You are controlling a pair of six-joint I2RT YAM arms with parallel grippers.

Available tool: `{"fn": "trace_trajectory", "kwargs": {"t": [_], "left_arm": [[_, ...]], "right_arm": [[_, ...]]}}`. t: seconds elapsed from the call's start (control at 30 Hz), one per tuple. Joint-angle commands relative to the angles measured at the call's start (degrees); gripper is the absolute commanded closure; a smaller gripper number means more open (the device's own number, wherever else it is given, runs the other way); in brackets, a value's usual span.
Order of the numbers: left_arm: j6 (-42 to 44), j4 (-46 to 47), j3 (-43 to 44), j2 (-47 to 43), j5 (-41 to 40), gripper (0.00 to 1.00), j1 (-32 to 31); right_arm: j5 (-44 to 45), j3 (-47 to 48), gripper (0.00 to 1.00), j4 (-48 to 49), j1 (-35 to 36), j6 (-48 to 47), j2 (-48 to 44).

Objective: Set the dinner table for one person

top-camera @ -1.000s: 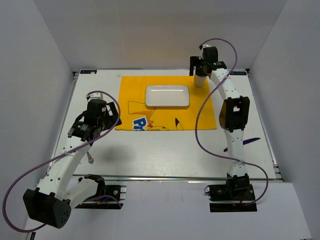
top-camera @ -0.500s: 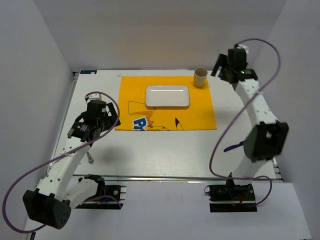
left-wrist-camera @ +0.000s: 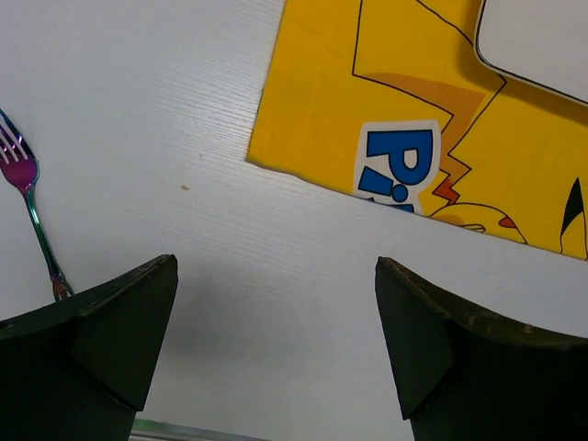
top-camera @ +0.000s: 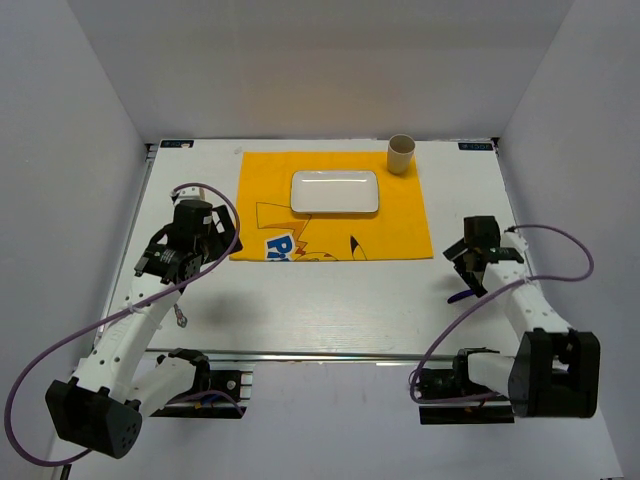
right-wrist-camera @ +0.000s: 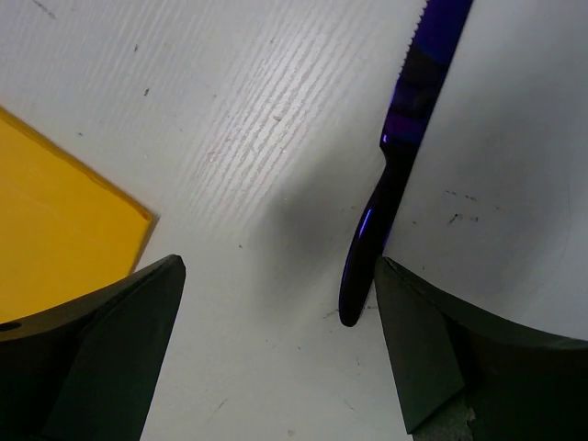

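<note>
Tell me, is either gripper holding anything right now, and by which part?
Nothing is held. The left gripper hangs open near the fork; the right gripper hangs open above the knife.

Large flat white rectangular dinner table (top-camera: 330,300), level, faint lined grain with small dark scuffs, metal rail along 6 o'clock edge, long sides at 12 and 6, short sides at 3 and 9 o'clock.

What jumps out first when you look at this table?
The bright yellow cartoon mat lies across the far half of the white table, with a white plate on it and a tan cup at its far right corner. A shiny purple knife lies below the right arm's open end effector.
</note>
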Motion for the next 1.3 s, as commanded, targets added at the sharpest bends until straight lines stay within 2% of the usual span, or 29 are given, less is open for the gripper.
{"fn": "trace_trajectory", "kwargs": {"t": [0.0, 0.2, 0.47, 0.63, 0.83, 0.93, 0.97, 1.03, 1.07, 1.13, 1.27], "left_arm": [[0.26, 0.09, 0.32, -1.88, 0.02, 0.02, 0.23], [0.26, 0.18, 0.14, -2.68, -0.07, 0.02, 0.23], [0.26, 0.18, 0.23, -2.06, 0.01, 0.02, 0.23], [0.26, 0.0, 0.32, -1.71, -0.07, 0.02, 0.23], [0.26, 0.09, 0.32, -1.89, -0.6, 0.02, 0.23], [0.26, 0.09, 0.32, -1.71, -0.43, 0.02, 0.23], [0.26, 0.09, 0.41, -1.54, -0.34, 0.02, 0.23], [0.26, 0.09, 0.32, -1.53, -0.34, 0.02, 0.23], [0.26, 0.09, 0.41, -1.45, -0.51, 0.02, 0.23], [0.26, 0.09, 0.41, -1.53, -0.51, 0.02, 0.23], [0.17, 0.0, 0.41, -1.62, -0.86, 0.02, 0.23]], "right_arm": [[3.5, -2.05, 0.11, 3.85, -0.04, 10.26, -4.07], [3.07, -0.66, 0.11, 3.15, -1.36, 9.73, 2.95], [3.58, 3.92, 0.11, -6.69, -1.54, 13.07, 13.94], [1.05, 1.03, 0.11, -3.63, -4.08, 11.32, 15.35], [0.08, -3.8, 0.14, -2.14, -5.58, 13.69, 15.62], [-1.94, -6.61, 0.24, 1.56, -6.19, 12.2, 15.09], [-2.64, -7.15, 0.33, 2.61, -6.28, 12.02, 15.18], [-2.83, -8.12, 0.37, 3.67, -6.55, 11.67, 15.18], [-3.0, -8.82, 0.48, 4.2, -6.55, 11.32, 15.18], [-3.18, -9.44, 0.63, 4.64, -6.72, 11.05, 14.74], [-5.2, -11.37, 0.8, 7.36, -6.72, 9.65, 13.34]]}}
